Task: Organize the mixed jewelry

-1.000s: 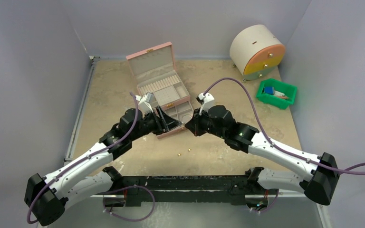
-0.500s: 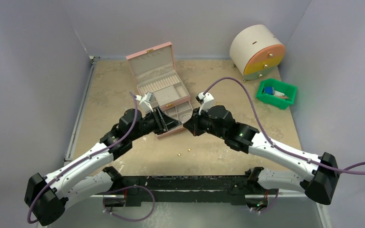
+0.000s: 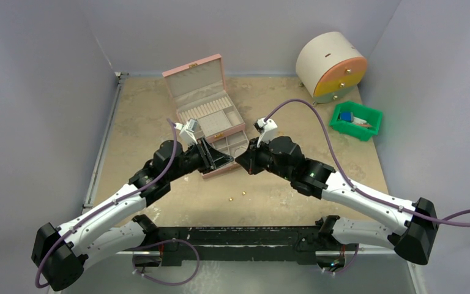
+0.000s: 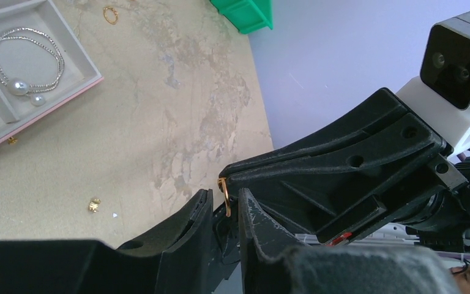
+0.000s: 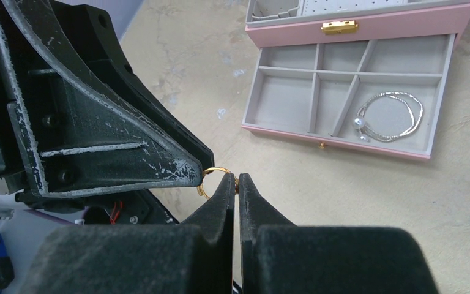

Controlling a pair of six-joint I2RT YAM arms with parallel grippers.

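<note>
In front of the open pink jewelry box [image 3: 191, 72] my two grippers meet tip to tip. My right gripper [image 5: 237, 179] is shut on the edge of a small gold ring [image 5: 217, 169]. My left gripper [image 4: 225, 195] straddles that ring [image 4: 225, 205] with a narrow gap on each side, so it is open. A silvery bracelet with pearls [image 5: 390, 115] lies in the box's pulled-out drawer [image 5: 284, 98]. Two tiny gold pieces [image 3: 244, 193] rest on the table near the arms. Another gold ring [image 4: 110, 14] lies on the table beyond the drawer.
A green bin [image 3: 356, 120] with blue items stands at the right. Behind it is a round cream container [image 3: 331, 67] with a yellow face. The pink box's raised lid faces the back wall. Purple walls close in both sides.
My left gripper's jaws have narrowed around the gold ring. Both arms have stayed almost still, and the right gripper has kept its hold.
</note>
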